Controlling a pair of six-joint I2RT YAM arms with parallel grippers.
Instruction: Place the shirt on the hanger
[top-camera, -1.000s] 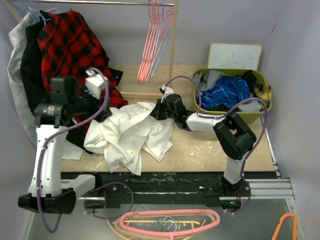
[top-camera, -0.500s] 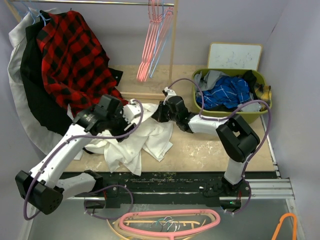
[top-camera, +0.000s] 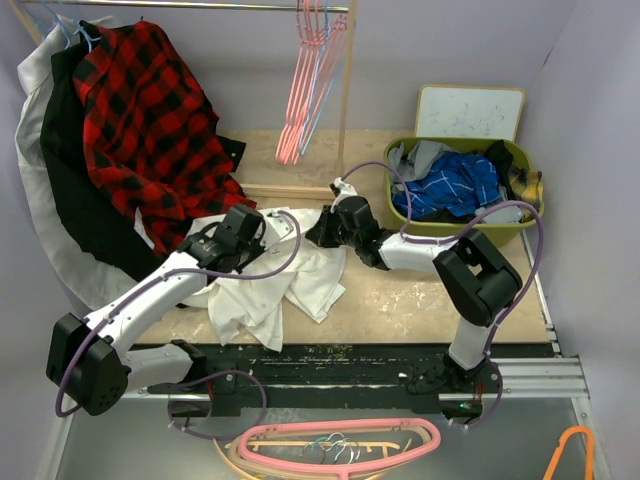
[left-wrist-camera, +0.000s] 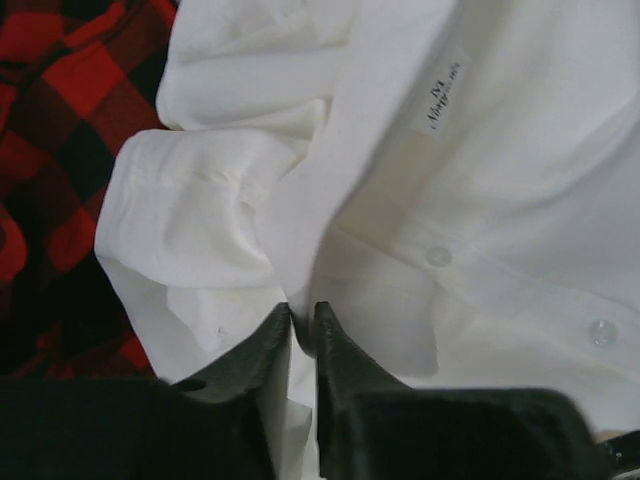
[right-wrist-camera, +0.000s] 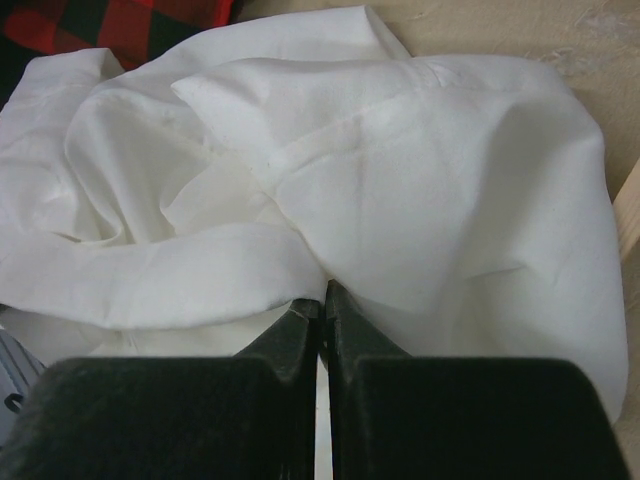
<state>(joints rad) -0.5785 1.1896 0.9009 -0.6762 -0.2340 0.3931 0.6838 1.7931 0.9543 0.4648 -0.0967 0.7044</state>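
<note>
**A:** Where is the shirt right now?

**B:** The shirt (top-camera: 285, 280) lies in a rumpled heap on the table (top-camera: 400, 300), left of the middle. Its far-left side touches the red-and-black plaid shirt (top-camera: 150, 110) that hangs down from the rail. The left wrist camera shows its neck label (left-wrist-camera: 440, 95) and a button (left-wrist-camera: 437, 256) facing up.

**A:** Do the arms have hold of it?

**B:** Both do. The left gripper (left-wrist-camera: 303, 312) is down on the heap's far-left part, close to the plaid cloth. Its fingers are drawn almost together, with a thin fold of white cloth pinched between them. The right gripper (right-wrist-camera: 322, 292) is at the heap's far-right edge. Its fingers are pressed together, with a sliver of white cloth showing between them and the shirt bunched up against the tips.

**A:** And the hanger?

**B:** The hanger (top-camera: 322, 100), thin and light blue, hangs on the rail at the back. It is among the pink hangers (top-camera: 298, 100) and well apart from the shirt.

**A:** Anything else around?

**B:** There's a green basket (top-camera: 524, 222) on the right of the table with a blue checked garment (top-camera: 450, 185) in it. A small whiteboard (top-camera: 470, 110) leans behind the basket. More pink hangers (top-camera: 340, 440) lie on the floor in front of the arm bases.
</note>
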